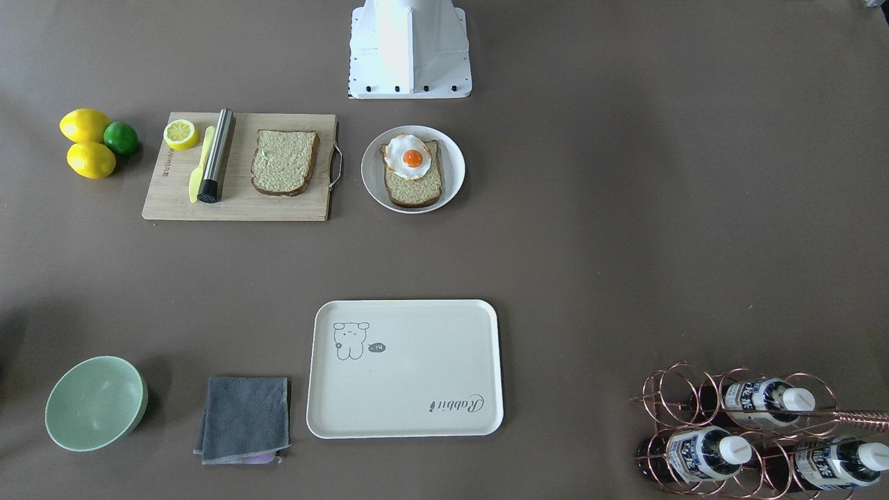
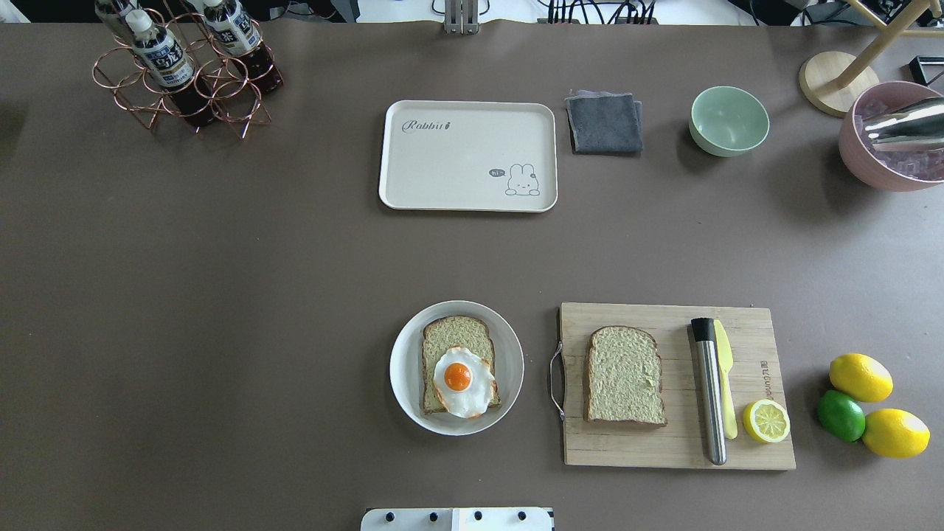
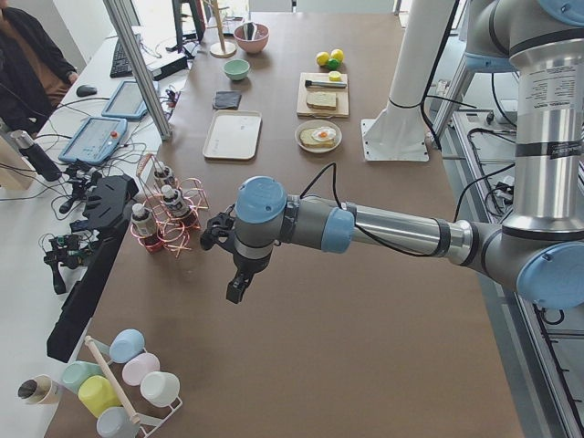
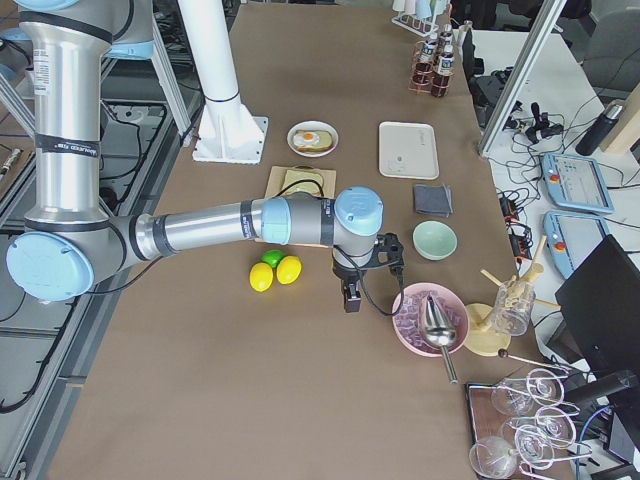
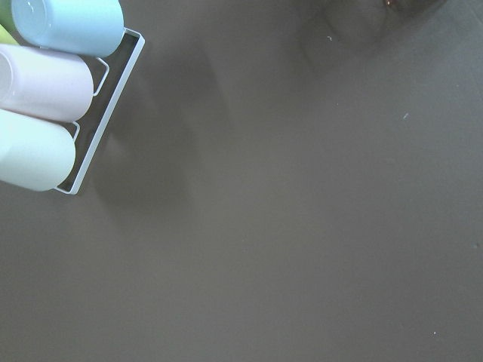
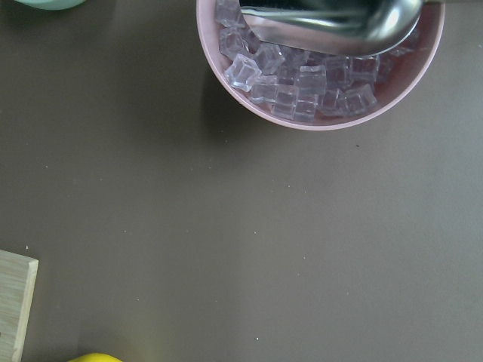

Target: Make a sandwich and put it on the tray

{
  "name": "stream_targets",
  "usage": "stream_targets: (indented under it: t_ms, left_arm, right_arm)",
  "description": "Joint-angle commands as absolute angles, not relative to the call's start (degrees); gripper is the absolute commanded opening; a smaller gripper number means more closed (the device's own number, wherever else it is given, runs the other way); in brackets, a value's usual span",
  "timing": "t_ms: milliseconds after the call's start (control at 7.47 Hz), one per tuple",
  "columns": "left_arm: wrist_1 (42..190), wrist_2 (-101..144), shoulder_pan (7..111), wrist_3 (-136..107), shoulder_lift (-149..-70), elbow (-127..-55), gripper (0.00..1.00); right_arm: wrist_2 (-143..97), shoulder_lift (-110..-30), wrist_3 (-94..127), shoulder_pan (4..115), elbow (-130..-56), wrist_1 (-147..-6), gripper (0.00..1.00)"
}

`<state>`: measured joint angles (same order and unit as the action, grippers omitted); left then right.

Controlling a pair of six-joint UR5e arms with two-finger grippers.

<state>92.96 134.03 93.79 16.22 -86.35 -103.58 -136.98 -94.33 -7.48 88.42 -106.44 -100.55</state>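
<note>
Count: bread slices [image 2: 625, 376] 2; fried egg [image 2: 463, 381] 1; tray [image 2: 457, 162] 1; plate [image 2: 402, 369] 1; cutting board [image 2: 752, 332] 1; whole lemons [image 2: 860, 377] 2; lemon half [image 2: 766, 421] 1; lime [image 2: 840, 415] 1; green bowl [image 2: 700, 139] 1; pink bowl [image 2: 866, 173] 1; cloth [image 2: 605, 122] 1; bottles [image 1: 701, 455] 3.

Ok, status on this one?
Left gripper, right gripper out wide, jaws unreadable. Egg on slice on plate, second slice on board, tray empty. Nothing between plate and tray.

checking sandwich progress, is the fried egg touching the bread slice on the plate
Touching. The overhead view shows the fried egg lying on the bread slice on the plate, covering its near end.
</note>
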Motion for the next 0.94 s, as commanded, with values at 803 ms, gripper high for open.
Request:
stream_targets:
  t_ms: [803]
  left_arm:
    - [114.07,145.38,81.93,-7.71,-92.19,-104.68,0.98]
  right_arm:
    - [-141.33,-83.69,3.85,84.66,-105.12,-94.74,1.0]
